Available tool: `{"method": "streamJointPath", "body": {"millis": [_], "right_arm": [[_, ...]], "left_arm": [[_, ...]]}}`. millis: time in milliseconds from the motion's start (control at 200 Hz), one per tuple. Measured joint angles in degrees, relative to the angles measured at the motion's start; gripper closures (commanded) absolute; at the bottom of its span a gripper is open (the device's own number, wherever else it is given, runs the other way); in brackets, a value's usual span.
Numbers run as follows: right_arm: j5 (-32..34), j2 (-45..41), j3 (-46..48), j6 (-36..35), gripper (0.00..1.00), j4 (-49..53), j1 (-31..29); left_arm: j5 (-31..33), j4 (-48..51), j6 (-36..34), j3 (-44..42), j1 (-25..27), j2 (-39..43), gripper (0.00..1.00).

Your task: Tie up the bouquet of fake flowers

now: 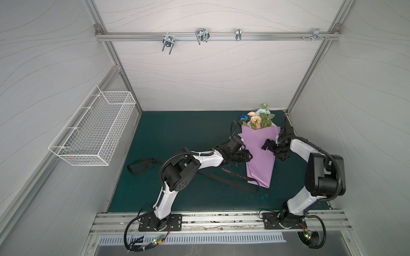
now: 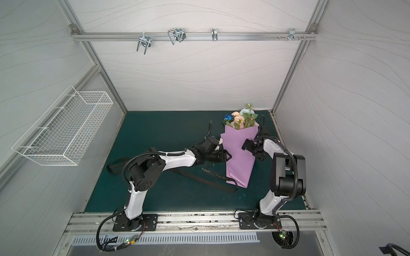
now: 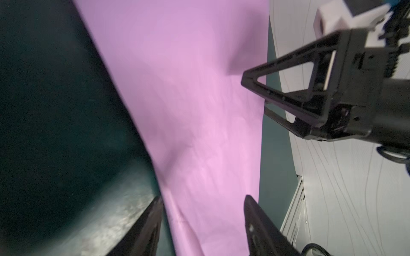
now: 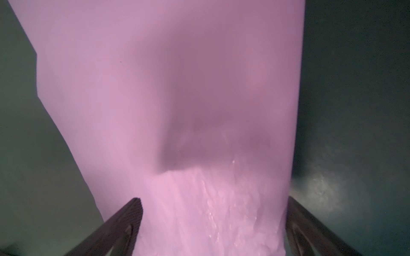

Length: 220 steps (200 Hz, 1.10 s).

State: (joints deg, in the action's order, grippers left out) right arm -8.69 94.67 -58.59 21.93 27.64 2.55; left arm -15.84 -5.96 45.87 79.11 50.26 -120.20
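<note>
The bouquet of fake flowers (image 1: 257, 118) (image 2: 240, 118) lies at the far right of the green desk (image 1: 177, 137), its heads pointing toward the back wall. Peach, pink, pale blue-white and one deep blue rose, with green leaves, stick out of the wide mouth of a lilac paper wrap (image 1: 261, 168). The stems are hidden inside the wrap, which narrows toward the front.

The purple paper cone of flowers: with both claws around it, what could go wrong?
The lilac paper wrap sits between the jaws of the left gripper; a hard squeeze could crumple it. The right gripper, open over it too, might tug it apart. The black lettered ribbon lies untied on the green mat and could get dragged off.
</note>
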Motion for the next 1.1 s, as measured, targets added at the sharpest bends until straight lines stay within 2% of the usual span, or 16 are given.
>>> {"method": "streamJointPath", "body": {"millis": [75,240,570,805,915,950,1100], "right_arm": [[0.2,0.1,-0.2,-0.4,0.01,0.2,-0.5],[0.2,1.7,-1.1,-0.9,0.01,0.6,-1.4],[0.3,5.8,-4.5,-1.8,0.01,1.7,-6.1],[0.1,8.8,-6.6,-2.6,0.01,1.9,-9.4],[-0.4,9.9,-8.0,-3.2,0.01,1.9,-11.1],[-0.5,10.4,-8.6,-3.4,0.01,1.9,-11.7],[-1.0,12.0,-10.6,-3.5,0.01,1.8,-14.0]], "left_arm": [[0.2,1.7,0.0,2.8,0.4,-2.4,0.55],[2.8,6.8,0.2,5.5,0.3,-5.8,0.68],[5.9,10.0,2.0,7.1,0.0,-6.7,0.70],[5.4,10.0,3.4,9.1,-0.2,-8.6,0.86],[4.7,10.0,3.9,10.5,-0.3,-9.7,0.88],[4.5,10.0,3.9,10.8,-0.4,-10.0,0.91],[3.7,10.0,4.1,12.2,-0.5,-11.0,0.92]]}}
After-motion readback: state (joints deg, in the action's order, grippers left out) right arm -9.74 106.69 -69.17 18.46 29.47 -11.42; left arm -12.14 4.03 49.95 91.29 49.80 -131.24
